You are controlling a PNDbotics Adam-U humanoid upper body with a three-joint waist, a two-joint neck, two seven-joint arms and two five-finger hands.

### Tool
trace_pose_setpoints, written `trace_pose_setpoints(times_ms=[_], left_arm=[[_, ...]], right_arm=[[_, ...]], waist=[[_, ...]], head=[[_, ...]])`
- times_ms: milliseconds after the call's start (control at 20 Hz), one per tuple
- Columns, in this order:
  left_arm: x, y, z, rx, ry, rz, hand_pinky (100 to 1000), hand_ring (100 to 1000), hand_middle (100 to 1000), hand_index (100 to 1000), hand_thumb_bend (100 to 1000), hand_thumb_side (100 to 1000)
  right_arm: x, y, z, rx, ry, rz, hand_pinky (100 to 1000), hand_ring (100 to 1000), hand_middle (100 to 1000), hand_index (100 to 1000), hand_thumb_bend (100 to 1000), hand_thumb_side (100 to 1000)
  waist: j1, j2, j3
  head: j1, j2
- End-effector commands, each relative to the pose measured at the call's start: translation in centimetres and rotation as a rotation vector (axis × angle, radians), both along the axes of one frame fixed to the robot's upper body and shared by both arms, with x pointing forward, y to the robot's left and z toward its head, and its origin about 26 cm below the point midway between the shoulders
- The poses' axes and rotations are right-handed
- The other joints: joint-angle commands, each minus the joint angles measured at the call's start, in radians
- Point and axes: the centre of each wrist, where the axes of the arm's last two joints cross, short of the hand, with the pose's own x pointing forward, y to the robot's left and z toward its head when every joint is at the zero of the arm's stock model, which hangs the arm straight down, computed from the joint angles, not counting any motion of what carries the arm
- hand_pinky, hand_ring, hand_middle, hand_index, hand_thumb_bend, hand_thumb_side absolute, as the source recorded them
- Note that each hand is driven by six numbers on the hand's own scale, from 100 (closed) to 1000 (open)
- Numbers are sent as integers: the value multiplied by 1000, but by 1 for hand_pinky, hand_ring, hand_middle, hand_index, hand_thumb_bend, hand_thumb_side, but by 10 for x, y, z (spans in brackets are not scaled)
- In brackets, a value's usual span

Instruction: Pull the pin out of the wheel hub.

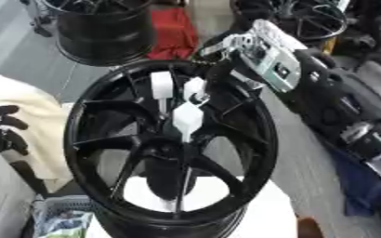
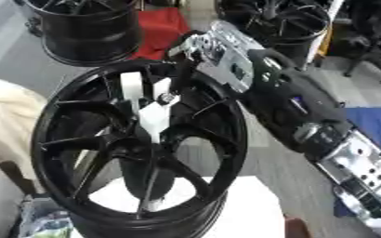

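Right hand (image 1: 214, 74) of mine reaches in from the upper right over the glossy black spoked alloy wheel hub (image 1: 174, 144), its dark fingers curled down beside a pale white peg-like pin (image 1: 161, 86) near the upper spokes; whether they truly pinch it I cannot tell. Just below my fingers, further white pieces run toward the hub's centre. If I pull off-axis, the pin could jam or slip free and the wheel could tip, while my left hand (image 1: 0, 132), open at the far left edge, steadies nothing.
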Motion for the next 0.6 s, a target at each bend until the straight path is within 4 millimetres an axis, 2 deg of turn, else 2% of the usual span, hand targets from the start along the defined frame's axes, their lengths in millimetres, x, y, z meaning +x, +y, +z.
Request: trace_pose_setpoints(times_ms=[50,150,350,400,600], left_arm=[[1,-1,6,11,-11,-10,562,552,643,865,100,888],[1,-1,6,11,-11,-10,562,552,644,865,100,889],[1,-1,6,10,-11,-10,563,552,644,865,100,888],[1,-1,6,10,-11,-10,562,552,644,865,100,888],[1,-1,5,10,-12,-9,563,552,644,865,100,887]], right_arm=[[4,-4,10,-28,-43,-9,743,771,761,853,401,305],[4,-4,9,-39,-59,0,678,714,712,803,385,292],[3,-2,10,-61,-99,29,620,656,661,758,367,282],[3,-1,11,-65,-111,39,583,616,628,729,351,272],[0,0,19,-53,-148,76,549,583,588,681,335,259]], waist=[[8,-10,-2],[9,-10,-2],[10,-10,-4],[10,-10,-4],[11,-10,-4]], head=[[-2,-2],[-2,-2],[-3,-2],[-4,-2],[-4,-2]])
